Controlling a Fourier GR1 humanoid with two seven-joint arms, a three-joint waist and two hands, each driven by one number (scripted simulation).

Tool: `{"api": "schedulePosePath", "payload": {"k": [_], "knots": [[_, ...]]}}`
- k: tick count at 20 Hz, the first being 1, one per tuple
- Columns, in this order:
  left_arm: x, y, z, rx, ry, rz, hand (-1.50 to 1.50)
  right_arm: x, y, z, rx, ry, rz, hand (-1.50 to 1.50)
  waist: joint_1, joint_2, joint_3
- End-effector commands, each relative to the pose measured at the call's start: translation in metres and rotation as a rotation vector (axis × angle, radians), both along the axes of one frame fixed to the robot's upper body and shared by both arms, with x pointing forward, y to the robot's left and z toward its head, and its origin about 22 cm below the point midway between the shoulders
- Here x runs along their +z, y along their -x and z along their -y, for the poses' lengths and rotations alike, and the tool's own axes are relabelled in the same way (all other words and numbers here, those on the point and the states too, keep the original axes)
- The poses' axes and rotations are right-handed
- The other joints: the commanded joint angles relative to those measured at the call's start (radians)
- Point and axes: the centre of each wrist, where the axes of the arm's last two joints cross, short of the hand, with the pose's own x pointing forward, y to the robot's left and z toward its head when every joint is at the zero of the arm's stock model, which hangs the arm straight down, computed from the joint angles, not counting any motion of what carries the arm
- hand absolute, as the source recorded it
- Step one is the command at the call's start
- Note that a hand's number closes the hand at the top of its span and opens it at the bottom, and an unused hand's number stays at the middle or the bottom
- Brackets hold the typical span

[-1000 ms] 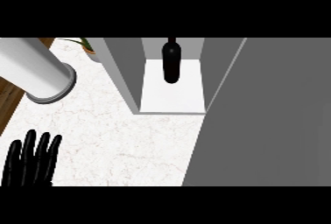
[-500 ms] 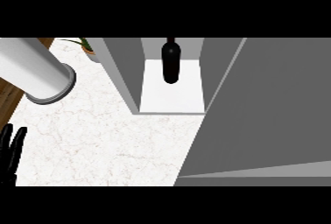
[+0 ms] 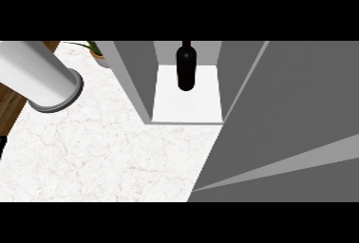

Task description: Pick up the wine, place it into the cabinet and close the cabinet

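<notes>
Left robot hand [image 3: 2, 144] barely visible (edge), wine [image 3: 185, 69] inside cabinet [image 3: 188, 107]

Wine bottle [image 3: 185, 71] is solid black, standing on the cabinet's [image 3: 133, 71] white shelf floor between grey side walls; large flat grey panels fill the right of the frame, with a lighter grey wedge at lower right. Counter [image 3: 105, 161] is white marble with faint reddish-brown veining, dark brown wood strip at far left. Upper left: pale grey-white cylinder [image 3: 38, 71] with darker grey rim, plus green leaves in a terracotta pot [image 3: 98, 52].
</notes>
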Motion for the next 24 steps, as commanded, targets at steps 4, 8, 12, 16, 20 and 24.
{"api": "schedulePosePath", "payload": {"k": [4, 8, 12, 16, 20, 24], "knots": [[-0.004, -0.010, -0.013, 0.008, 0.023, 0.012, -1.50, 0.013, 0.018, -0.048, 0.115, -0.031, 0.127, 1.50, 0.000, 0.003, -0.001], [0.018, -0.010, -0.008, -0.067, 0.048, -0.009, -1.50, 0.015, 0.007, -0.062, 0.047, -0.034, 0.146, 1.50, 0.013, 0.003, 0.000], [0.010, -0.013, -0.001, -0.065, 0.060, 0.003, -1.50, 0.017, -0.007, -0.078, 0.046, -0.012, 0.166, 1.50, 0.019, 0.007, -0.001], [0.002, -0.015, -0.005, -0.072, 0.058, -0.009, -1.50, 0.035, -0.025, -0.077, 0.052, -0.035, 0.117, 1.50, 0.035, 0.013, -0.001], [0.003, -0.023, 0.002, -0.091, 0.080, -0.023, -1.50, 0.051, -0.050, -0.092, 0.033, -0.059, 0.137, 1.50, 0.045, 0.016, -0.002], [0.015, -0.038, 0.001, -0.057, 0.083, -0.008, -1.50, 0.067, -0.088, -0.124, -0.010, -0.047, 0.147, 1.50, 0.038, 0.018, 0.001]]}}
